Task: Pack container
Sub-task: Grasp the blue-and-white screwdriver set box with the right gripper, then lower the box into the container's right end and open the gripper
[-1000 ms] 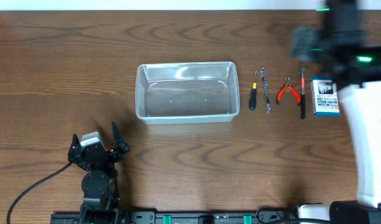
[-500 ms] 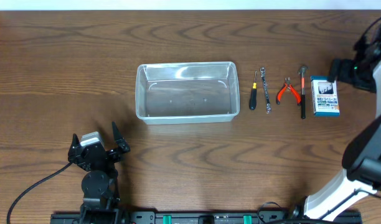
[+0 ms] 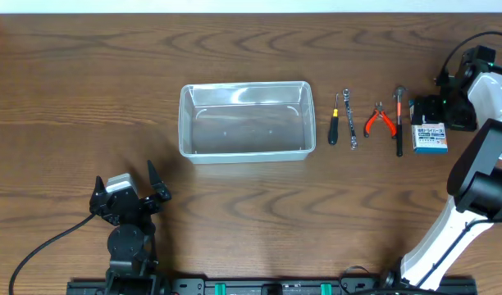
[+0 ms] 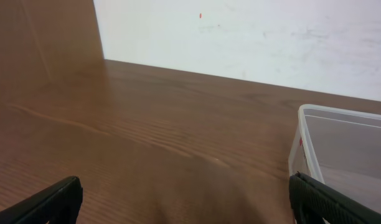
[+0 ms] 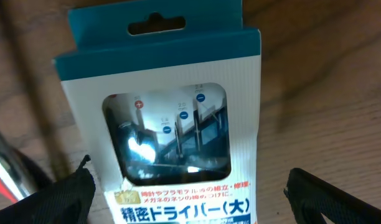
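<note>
At the near left of the counter (image 3: 62,98) the left arm (image 3: 125,221) is parked, well apart from everything else, its jaws spread wide on nothing. The container (image 3: 244,121) lies to its right, near the middle of the counter, and nothing is seen inside it. Right of the container a row is laid out: a screwdriver (image 3: 334,124), a wrench (image 3: 349,121), pliers (image 3: 381,120), a long thin tool (image 3: 399,123) (perhaps a small hammer; it cannot be told) and a blue-and-white box (image 3: 430,133). Over that box the right arm (image 3: 481,176) is held, jaws wide apart, with nothing gripped.

The box is judged to be the first pick. The jaws are best set astride its two long edges and lowered squarely. That way the card is pinched across its width and not pressed flat. The long thin tool lies just beside the box's left edge, so room on that side is tight, and a nudge there could scatter the row. The box should be lifted clear before being carried left to the container.

Counted: two arms, one container, one screwdriver, one wrench, one pair of pliers, one long thin tool and one box, making five things to be packed.
</note>
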Tool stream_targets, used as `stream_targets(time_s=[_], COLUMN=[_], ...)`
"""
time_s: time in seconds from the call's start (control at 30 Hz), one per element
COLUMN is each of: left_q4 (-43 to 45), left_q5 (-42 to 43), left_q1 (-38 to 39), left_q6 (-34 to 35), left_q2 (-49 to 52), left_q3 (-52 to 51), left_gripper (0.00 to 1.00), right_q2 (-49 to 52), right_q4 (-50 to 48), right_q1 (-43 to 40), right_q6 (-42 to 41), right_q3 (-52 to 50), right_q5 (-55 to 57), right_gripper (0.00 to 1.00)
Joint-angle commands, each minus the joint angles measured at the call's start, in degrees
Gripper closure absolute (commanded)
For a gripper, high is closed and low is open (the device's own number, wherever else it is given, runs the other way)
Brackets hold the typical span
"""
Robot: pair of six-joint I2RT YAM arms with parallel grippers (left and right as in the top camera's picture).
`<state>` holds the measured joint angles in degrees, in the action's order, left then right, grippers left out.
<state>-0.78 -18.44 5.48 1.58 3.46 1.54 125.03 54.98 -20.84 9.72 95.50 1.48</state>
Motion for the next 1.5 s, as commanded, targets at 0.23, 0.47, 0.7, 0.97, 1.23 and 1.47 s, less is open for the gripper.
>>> stream_targets(time_s=[0.23, 0.47, 0.7, 0.97, 1.23, 1.47], left_q4=[-1.6, -1.6, -1.6, -1.6, -1.6, -1.6], left_q5=[-1.1, -1.1, -1.1, -1.1, -1.1, -1.1], left_q1=[0.2, 0.2, 0.2, 0.2, 0.2, 0.2], left_q6=[-0.1, -0.1, -0.1, -0.1, -0.1, -0.1], left_q2=[-0.2, -0.2, -0.2, -0.2, -0.2, -0.2], left_q3=[-1.3, -1.3, -1.3, -1.3, -1.3, -1.3], left_gripper=[0.02, 0.02, 0.02, 0.02, 0.02, 0.02], right_q2=[1.7, 1.7, 1.6, -1.3, -13.6, -22.6], right_q4=[-1.7, -4.1, -3.0, 4.0, 12.6, 9.5], right_q1=[0.3, 0.3, 0.3, 0.5, 7.6, 27.4], right_q6=[0.0, -1.1, -5.1, -9.2, -10.2, -22.5], right_q3=[-3.0, -7.6, -6.8, 1.2, 12.1, 12.8], right_q5=[-0.9, -0.9, -0.9, -0.9, -9.4, -8.4], right_gripper=[0.01, 0.07, 0.25, 0.38, 0.60, 0.59])
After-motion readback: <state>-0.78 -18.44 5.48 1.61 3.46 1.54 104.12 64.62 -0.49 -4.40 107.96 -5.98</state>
